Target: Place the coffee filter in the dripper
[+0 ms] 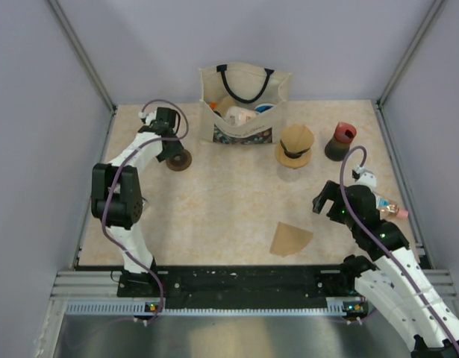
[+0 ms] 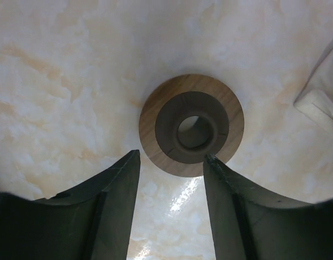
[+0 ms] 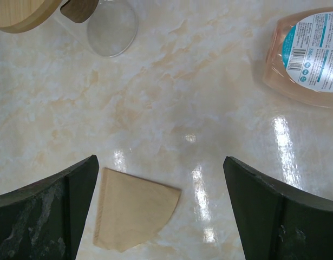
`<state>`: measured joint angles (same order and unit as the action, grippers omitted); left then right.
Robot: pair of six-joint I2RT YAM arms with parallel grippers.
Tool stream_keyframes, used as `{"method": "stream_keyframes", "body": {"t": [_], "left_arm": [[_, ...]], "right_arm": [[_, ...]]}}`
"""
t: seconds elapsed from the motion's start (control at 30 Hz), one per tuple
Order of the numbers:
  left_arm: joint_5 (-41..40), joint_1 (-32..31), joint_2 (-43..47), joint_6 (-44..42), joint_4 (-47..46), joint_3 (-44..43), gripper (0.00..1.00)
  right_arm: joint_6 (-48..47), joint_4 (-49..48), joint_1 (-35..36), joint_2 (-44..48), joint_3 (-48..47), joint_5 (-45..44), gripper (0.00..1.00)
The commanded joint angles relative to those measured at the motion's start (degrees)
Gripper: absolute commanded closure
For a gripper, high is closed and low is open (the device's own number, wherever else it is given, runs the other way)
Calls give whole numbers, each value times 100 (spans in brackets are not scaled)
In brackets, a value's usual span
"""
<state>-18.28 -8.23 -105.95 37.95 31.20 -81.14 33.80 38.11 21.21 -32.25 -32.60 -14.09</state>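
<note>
Right fingers (image 3: pixel 58 211) frame the wrist view, one on each side, spread wide with nothing between them; state: released, touching nothing. Directly below and between them lies the coffee filter (image 3: pixel 135 214), flat on the worktop (image 1: pixel 229 201), nearer the left-hand finger of the pair; in the top view it lies near the right arm and apart from everything else. Step in hand, as judged: approach for the pick-up; the filter is not yet grasped and not yet in the dripper.

Next move calls for lowering the right fingers over the paper and closing on one edge; the sheet is thin and lies flush, so it is likely to slide or crease instead of lifting; a shallow, angled contact looks advisable.

Beyond the filter, a pink bottle (image 3: pixel 307 54) lies beside the right arm; a clear glass (image 3: pixel 112 27) stands further out.

Left fingers (image 2: pixel 101 206) are also parted and hold nothing; just past their tips sits a tan ring with a dark centre (image 2: pixel 191 125); contact with it cannot be confirmed.

Toward the back stand a dark grinder with a red top (image 1: pixel 339 142) and a tote bag (image 1: pixel 244 136). A blue rim (image 1: pixel 264 108) shows inside the bag; this is not the dripper, which is the tan ring with a dark centre by the left fingers.
</note>
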Motion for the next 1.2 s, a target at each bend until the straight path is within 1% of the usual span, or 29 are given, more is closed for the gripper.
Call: {"method": "stream_keyframes", "body": {"t": [0.0,0.1,0.37,0.63,0.83,0.9,0.93,1.0,1.17], "left_arm": [[-342,41,-224,-69,466,-455,48],[-421,49,-277,-69,431,-411,52],[-26,102,-654,-183,185,-455,51],[263,128,-875,-200,149,-534,51],[194,129,-1120,-183,456,-841,52],[194,129,-1287,-148,632,-1025,55],[185,129,-1349,-131,694,-1105,58],[167,129,-1402,-96,730,-1149,61],[325,243,-1647,80,966,-1360,62]], "right_arm": [[-190,-225,6,70,8,-147,1],[-216,-216,15,70,8,-156,1],[-234,-234,6,87,17,-121,1],[-234,-234,15,79,34,-129,1],[-234,-234,6,87,34,-112,1],[-242,-242,23,79,34,-121,1],[-242,-234,15,87,26,-121,1],[-234,-242,15,87,43,-121,1],[-251,-242,6,105,17,-112,1]]}}
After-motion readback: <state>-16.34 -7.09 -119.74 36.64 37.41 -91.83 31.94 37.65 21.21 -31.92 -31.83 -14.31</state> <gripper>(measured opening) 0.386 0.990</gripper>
